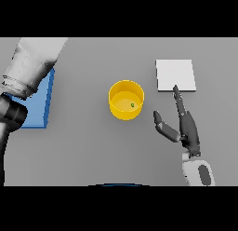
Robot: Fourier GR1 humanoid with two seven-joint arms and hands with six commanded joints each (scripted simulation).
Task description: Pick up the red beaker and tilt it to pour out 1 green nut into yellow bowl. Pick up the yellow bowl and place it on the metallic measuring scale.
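I see the right robot hand [187,127] released, fingers straight, thumb spread; yellow bowl [126,100] with green nut [132,105] just left of it, scale [175,75] at its fingertips.

A flat, plain grey table [88,151] fills the view from edge to edge. On its left side lies a blue rectangular tray with a darker blue edge along its right side. Only part of the tray shows; the rest is covered from above and to the left. Its lower right corner sits well left of the table's middle.
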